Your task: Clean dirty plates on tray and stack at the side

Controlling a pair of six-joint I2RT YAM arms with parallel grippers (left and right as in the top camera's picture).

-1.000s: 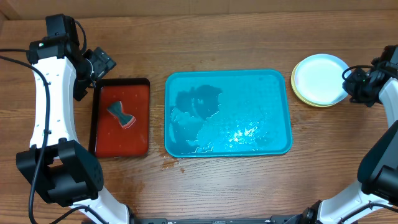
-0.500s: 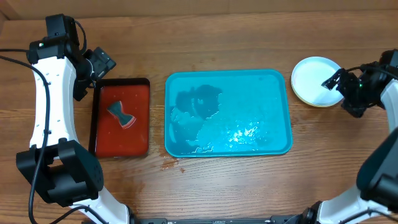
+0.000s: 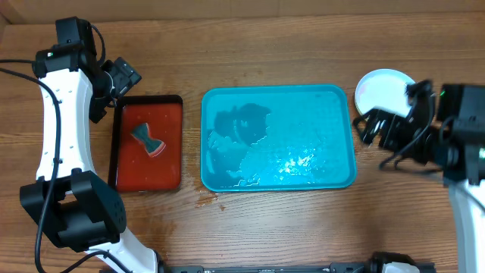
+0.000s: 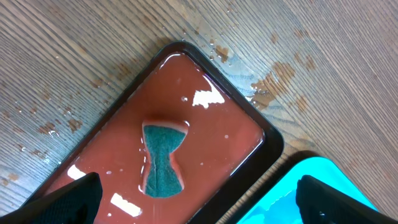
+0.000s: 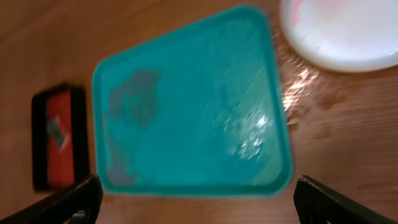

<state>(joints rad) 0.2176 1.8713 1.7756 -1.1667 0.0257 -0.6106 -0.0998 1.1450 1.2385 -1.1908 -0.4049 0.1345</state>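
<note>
Near the worktop's right edge, the right gripper (image 3: 369,129) hides part of the dirty plates (image 3: 379,86); jaws spread, as on the left gripper (image 3: 123,76).

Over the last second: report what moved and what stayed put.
The right gripper swung from the right side of the plate stack, across it, to just beside the turquoise tray. It is open and holds nothing. The top plate shifted left and settled onto the stack; the turquoise tray, red tray, sponge and left gripper stayed put.

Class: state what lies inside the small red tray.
A teal hourglass-shaped sponge lies in shallow liquid inside the red tray; the floor beneath the sponge is hidden.
</note>
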